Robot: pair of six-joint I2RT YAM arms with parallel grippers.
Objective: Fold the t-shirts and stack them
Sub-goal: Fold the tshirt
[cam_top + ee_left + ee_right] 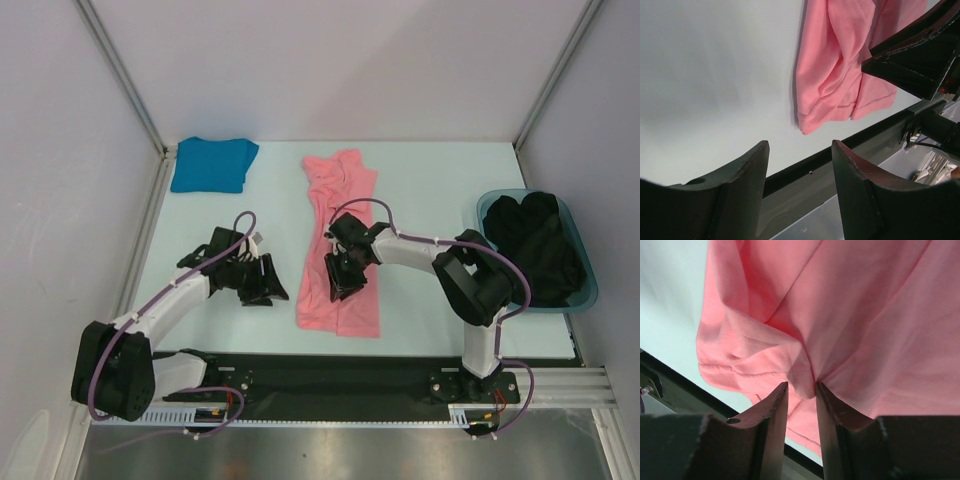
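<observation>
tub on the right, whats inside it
A heap of black fabric fills the tub. Whatever lies beneath it, and the tub's floor, is covered.

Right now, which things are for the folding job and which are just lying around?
For the job: pink t-shirt, the right pincer closing on it; blue t-shirt, already folded.
Just lying about: teal tub; dark clothes inside it.

The left end effector [800,145] gapes; the right end effector [801,386] is still closing
</observation>
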